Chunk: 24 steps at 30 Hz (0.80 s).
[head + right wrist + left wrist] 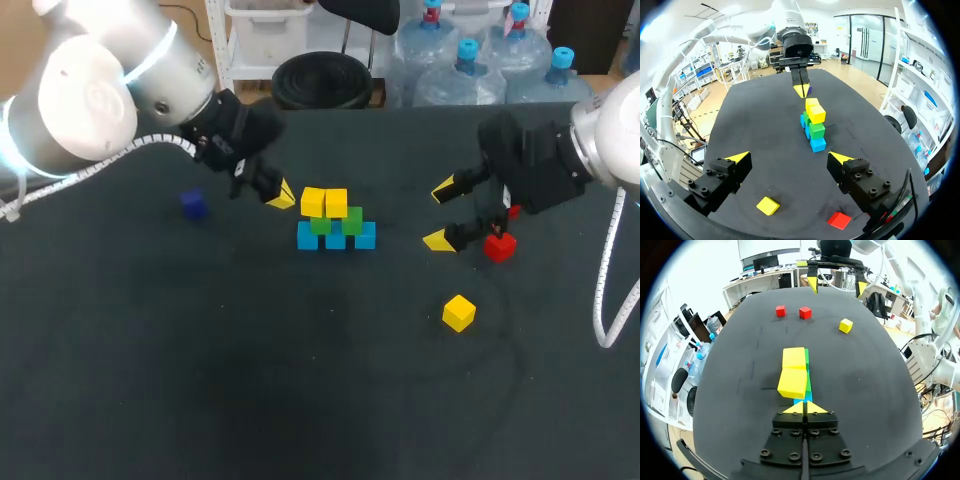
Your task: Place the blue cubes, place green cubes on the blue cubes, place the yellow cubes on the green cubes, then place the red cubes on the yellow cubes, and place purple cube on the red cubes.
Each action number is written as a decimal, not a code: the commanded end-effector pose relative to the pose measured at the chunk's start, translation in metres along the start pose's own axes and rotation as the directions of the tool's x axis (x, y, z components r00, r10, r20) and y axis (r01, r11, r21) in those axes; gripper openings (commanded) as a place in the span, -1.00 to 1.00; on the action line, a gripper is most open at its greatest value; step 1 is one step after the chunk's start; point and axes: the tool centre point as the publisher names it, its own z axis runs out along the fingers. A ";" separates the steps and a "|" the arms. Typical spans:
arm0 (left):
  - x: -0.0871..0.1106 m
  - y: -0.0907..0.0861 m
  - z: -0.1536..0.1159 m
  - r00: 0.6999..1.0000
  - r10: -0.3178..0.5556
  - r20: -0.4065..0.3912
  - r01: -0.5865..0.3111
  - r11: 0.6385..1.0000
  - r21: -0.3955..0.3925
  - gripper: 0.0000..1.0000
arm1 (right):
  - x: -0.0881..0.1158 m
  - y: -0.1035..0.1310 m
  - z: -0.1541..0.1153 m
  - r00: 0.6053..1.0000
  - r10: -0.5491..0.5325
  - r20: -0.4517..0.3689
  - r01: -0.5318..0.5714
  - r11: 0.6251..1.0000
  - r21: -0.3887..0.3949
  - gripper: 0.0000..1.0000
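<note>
The build is about half done. In the middle of the head view three blue cubes (365, 236) stand in a row on the table (250, 390), green cubes (352, 220) sit on them, and two yellow cubes (313, 202) sit side by side on the green at the row's left and middle. The green top at the right end looks bare, so I judge the yellow layer one short. The loose yellow cube (459, 312) lies lower right of the stack, well apart from it. Left to do are that cube, the two red cubes (499, 245), and last the purple cube (193, 205), alone at centre left.

The left gripper (281, 195), tips pressed together on nothing, hangs just left of the stack's top, close to the yellow cubes. The right gripper (440, 214), fingers spread wide and holding nothing, sits right of centre. One red cube lies just beside its lower tip, the other half hidden behind it.

The stack stands well off every table edge. From the loose yellow cube up to the stack there is only dark cloth, so a carry from the right looks unhindered. The tight spot is the left gripper beside the stack
</note>
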 end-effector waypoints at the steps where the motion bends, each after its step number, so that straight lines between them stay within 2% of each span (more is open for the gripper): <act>1: -0.002 0.004 0.002 1.000 0.005 -0.001 -0.005 1.000 0.010 -1.00 | 0.000 0.000 0.000 1.000 -0.001 0.002 0.001 1.000 -0.001 1.00; 24: -0.006 0.004 0.006 1.000 0.006 -0.002 -0.006 1.000 0.023 -1.00 | 0.000 0.000 0.000 1.000 -0.001 0.002 0.001 1.000 -0.001 1.00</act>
